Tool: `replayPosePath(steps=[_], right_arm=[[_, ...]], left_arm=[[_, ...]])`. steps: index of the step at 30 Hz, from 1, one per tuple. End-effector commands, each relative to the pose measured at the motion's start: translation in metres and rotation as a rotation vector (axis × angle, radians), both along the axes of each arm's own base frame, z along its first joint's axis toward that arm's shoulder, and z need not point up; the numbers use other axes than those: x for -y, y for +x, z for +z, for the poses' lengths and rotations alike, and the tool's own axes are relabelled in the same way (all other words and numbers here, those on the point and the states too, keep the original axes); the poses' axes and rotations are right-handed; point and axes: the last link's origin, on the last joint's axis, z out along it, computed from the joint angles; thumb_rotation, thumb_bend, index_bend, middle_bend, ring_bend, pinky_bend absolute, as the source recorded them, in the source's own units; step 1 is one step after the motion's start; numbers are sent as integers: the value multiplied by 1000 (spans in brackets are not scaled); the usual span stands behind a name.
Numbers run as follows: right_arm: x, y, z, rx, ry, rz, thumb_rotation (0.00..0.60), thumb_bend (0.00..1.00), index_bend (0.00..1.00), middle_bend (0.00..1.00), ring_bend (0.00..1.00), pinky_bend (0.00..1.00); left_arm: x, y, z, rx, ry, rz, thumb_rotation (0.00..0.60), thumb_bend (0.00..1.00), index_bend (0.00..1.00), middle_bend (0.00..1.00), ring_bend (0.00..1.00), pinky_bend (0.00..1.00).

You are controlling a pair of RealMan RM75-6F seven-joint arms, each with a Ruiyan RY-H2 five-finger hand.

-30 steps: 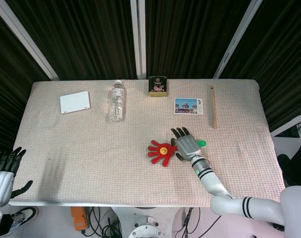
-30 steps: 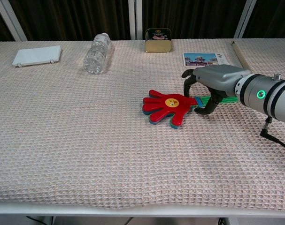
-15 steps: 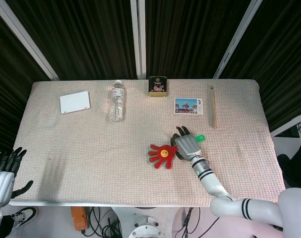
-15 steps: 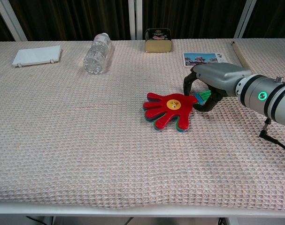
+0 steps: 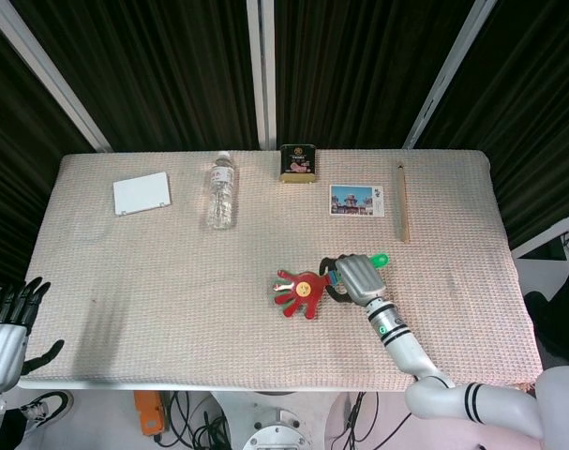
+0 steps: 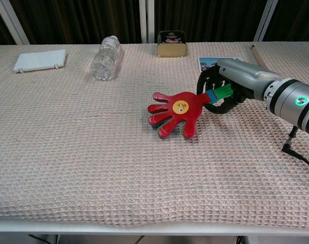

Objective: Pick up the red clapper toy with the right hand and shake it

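Chest view shows my right hand (image 6: pixel 228 91) wrapped around the green handle of the red clapper toy (image 6: pixel 175 113), fingers curled over the top and thumb underneath. The red palm-shaped paddles fan out toward the table's middle, tilted, and I judge them just clear of the woven table cloth (image 6: pixel 93 168) or barely grazing it.

What worries me is the grip. I hold the middle of the handle, and the paddles hang well out from my fingers. A sharp shake could twist the toy out of my hold, or a low swing could slap the paddles against the cloth and knock them loose. Lifting higher first would help.

My right forearm reaches in from the right edge, low over the table, wrist roughly level, back of the hand facing up. My left hand (image 5: pixel 5 323) hangs off the near left corner with its fingers spread, holding nothing.

Further off, a postcard (image 6: pixel 218 64) lies just behind my right hand, with a tin (image 6: pixel 171 42) and a water bottle (image 6: pixel 104 57) along the far side.
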Motion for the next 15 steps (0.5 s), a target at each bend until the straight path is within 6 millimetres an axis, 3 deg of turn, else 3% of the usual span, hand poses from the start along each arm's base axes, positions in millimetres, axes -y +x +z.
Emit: replayPosePath(steps=[1,7,11,15], right_arm=[[0,-3,4,56,-22,-7,600,462,791,608,559,698],[2,-4,13,131,-39,-22,600,477,819,679,628,873],[2,-3,21,205,-56,-34,600,477,854,704,674,910],[2,2,36,403,-58,-96,600,477,892,721,722,915]], left_arm=[[0,1,0,3,4,-8,600,181,38,0,0,0],[-1,1,0,1,3,-11,600,181,37,0,0,0],[-1,1,-1,0,0,-10,600,181,37,0,0,0],[-1,0,-1,0,0,-5,600,181,37,0,0,0]])
